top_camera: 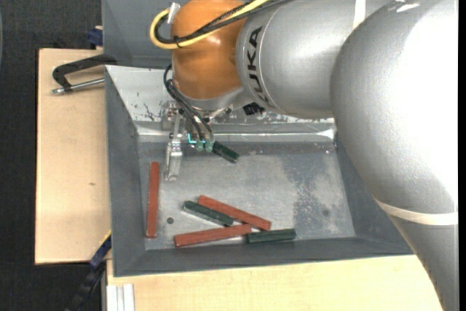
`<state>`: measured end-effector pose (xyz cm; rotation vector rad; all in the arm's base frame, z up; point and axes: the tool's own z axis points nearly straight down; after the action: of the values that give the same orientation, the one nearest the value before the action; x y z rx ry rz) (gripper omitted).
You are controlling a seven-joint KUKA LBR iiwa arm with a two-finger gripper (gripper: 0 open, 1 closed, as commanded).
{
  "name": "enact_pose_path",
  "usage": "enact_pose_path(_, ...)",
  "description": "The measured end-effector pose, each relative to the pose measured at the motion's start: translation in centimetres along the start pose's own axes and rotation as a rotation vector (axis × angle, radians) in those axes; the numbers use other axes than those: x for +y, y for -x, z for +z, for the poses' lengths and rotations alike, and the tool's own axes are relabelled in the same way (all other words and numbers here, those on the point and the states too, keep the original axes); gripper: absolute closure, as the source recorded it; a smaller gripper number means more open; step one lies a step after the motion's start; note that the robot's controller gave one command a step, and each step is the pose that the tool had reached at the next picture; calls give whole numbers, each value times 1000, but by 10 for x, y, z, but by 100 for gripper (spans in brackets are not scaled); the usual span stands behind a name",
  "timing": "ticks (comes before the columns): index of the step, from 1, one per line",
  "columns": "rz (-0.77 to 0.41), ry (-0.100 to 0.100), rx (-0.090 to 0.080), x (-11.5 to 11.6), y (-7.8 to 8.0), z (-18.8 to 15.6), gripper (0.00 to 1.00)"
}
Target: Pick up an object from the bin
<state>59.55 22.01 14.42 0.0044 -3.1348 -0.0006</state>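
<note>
My gripper (174, 159) hangs below the orange wrist cover, low over the bin's back left part near the back wall. A short dark green stick (224, 151) lies tilted just right of it, its left end up against the gripper; whether it is gripped is hidden. A long red stick (152, 199) lies lengthwise along the left wall, just below and left of the gripper.
Near the bin's front lie crossed sticks: a red one (234, 213), a dark green one (211, 213) beside it, a red one (211, 235) and a green one (271, 235) along the front wall. The arm covers the bin's back and right side.
</note>
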Motion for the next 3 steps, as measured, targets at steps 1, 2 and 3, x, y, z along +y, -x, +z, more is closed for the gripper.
enact_pose_path(1, 2, 2, -8, -1, 2, -5, 0)
enact_pose_path(2, -151, 5, -19, -23, -15, 21, 0)
enact_pose_path(3, -327, -5, 1, -48, -69, 47, 0)
